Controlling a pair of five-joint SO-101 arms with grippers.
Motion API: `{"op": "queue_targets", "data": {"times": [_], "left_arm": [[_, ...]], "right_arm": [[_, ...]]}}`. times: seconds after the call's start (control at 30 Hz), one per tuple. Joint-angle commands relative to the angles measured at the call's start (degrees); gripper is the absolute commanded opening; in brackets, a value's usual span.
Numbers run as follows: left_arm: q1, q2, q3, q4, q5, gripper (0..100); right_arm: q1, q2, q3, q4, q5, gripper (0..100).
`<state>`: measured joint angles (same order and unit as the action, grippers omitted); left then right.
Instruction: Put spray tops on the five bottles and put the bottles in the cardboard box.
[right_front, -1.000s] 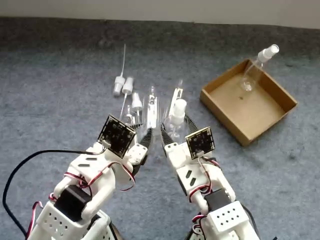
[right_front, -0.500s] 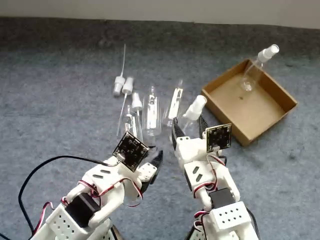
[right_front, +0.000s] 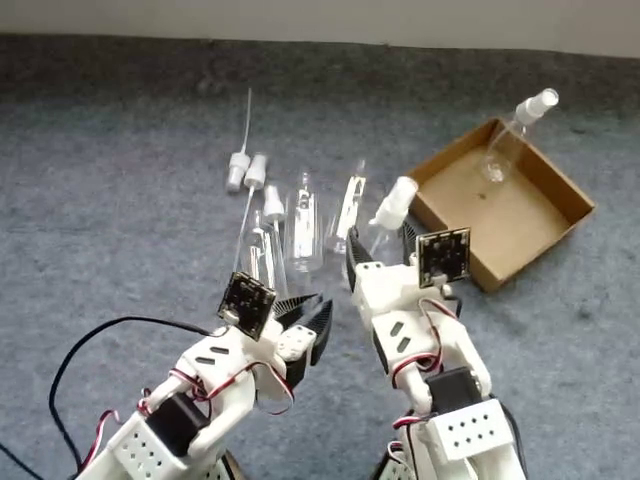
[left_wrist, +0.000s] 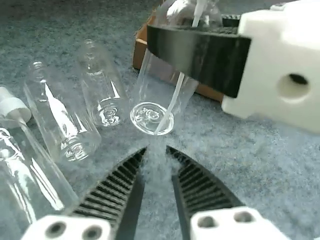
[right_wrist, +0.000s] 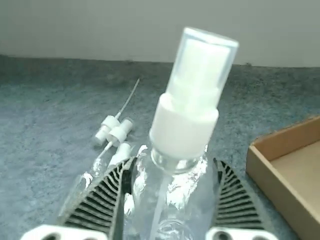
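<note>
Right pincer (right_front: 380, 248) grips a capped bottle (right_front: 388, 222), left pincer (right_front: 312, 312) narrowly open, empty; second bottle (right_front: 505, 145) boxed in the two-o'clock cardboard box (right_front: 560, 235), three loose bottles (right_front: 302, 230) left.

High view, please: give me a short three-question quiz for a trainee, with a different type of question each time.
1. True or false: the right gripper is shut on a capped bottle.
2. How many bottles are in the cardboard box? A none, B one, C three.
3. Fill in: the left gripper is ___, holding nothing.
Key: 1 true; 2 B, the leaning bottle; 3 open.
</note>
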<state>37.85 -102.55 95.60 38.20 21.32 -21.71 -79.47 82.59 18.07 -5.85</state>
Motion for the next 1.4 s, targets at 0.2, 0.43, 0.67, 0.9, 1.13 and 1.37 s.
{"op": "queue_targets", "data": {"times": [0.2,0.43,0.67,0.9,1.13,1.37], "left_arm": [[1.1,-2.2,0.8,-1.5,2.6,1],[0.8,-2.1,1.5,-5.1,2.6,1],[0.7,-2.1,1.5,-7.8,2.6,1],[-1.5,-2.1,1.5,-8.0,2.6,1],[-9.9,-2.1,1.5,-8.4,2.6,1],[-12.4,-2.1,1.5,-10.6,2.6,1]], "right_arm": [[-4.8,-0.6,-9.5,0.2,-0.6,13.1],[-5.6,-0.6,-18.1,5.8,-0.6,13.1],[-17.9,-0.9,-24.1,9.9,-0.6,13.1],[-20.6,-1.0,-23.7,10.2,-0.4,13.1],[-20.6,-1.1,-23.7,16.3,-0.2,13.1],[-20.4,-1.1,-23.7,18.5,-0.2,13.1]]}}
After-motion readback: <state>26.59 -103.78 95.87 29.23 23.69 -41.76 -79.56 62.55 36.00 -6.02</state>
